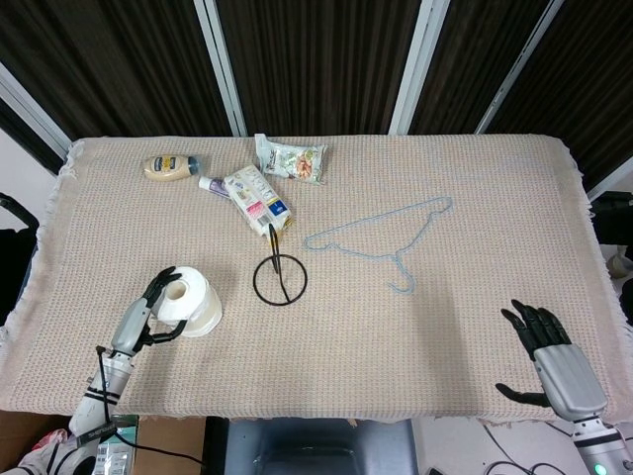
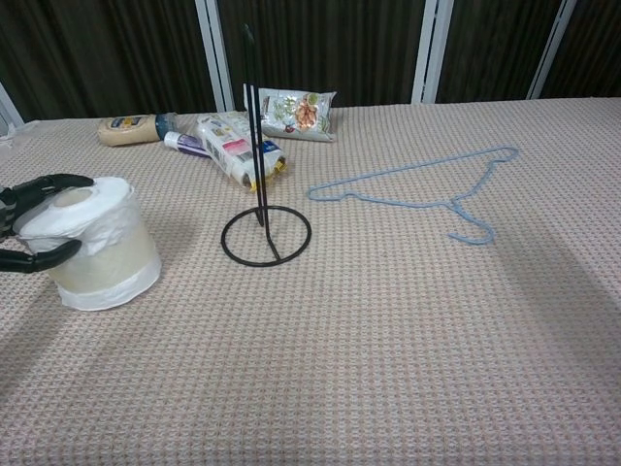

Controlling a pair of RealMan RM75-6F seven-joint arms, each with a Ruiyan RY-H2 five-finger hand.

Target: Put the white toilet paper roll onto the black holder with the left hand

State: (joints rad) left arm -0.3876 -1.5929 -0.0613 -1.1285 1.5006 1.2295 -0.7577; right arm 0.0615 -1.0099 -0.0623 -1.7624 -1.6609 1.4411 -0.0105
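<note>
The white toilet paper roll (image 1: pixel 190 300) (image 2: pixel 92 254) stands on the woven cloth at the near left, leaning slightly. My left hand (image 1: pixel 148 315) (image 2: pixel 34 218) holds it from its left side, with fingers curled over the top rim and the thumb against the wall. The black holder (image 1: pixel 278 265) (image 2: pixel 252 116) is a ring base with an upright rod, standing right of the roll and apart from it. At the table's near right edge my right hand (image 1: pixel 549 361) hovers open with its thumb apart from its fingers; the chest view does not show it.
A blue wire hanger (image 1: pixel 381 237) (image 2: pixel 427 189) lies right of the holder. Behind the holder lie a packaged tube (image 1: pixel 252 198) (image 2: pixel 228 148), a snack bag (image 1: pixel 290 158) (image 2: pixel 296 112) and a mayonnaise bottle (image 1: pixel 170 167) (image 2: pixel 131 128).
</note>
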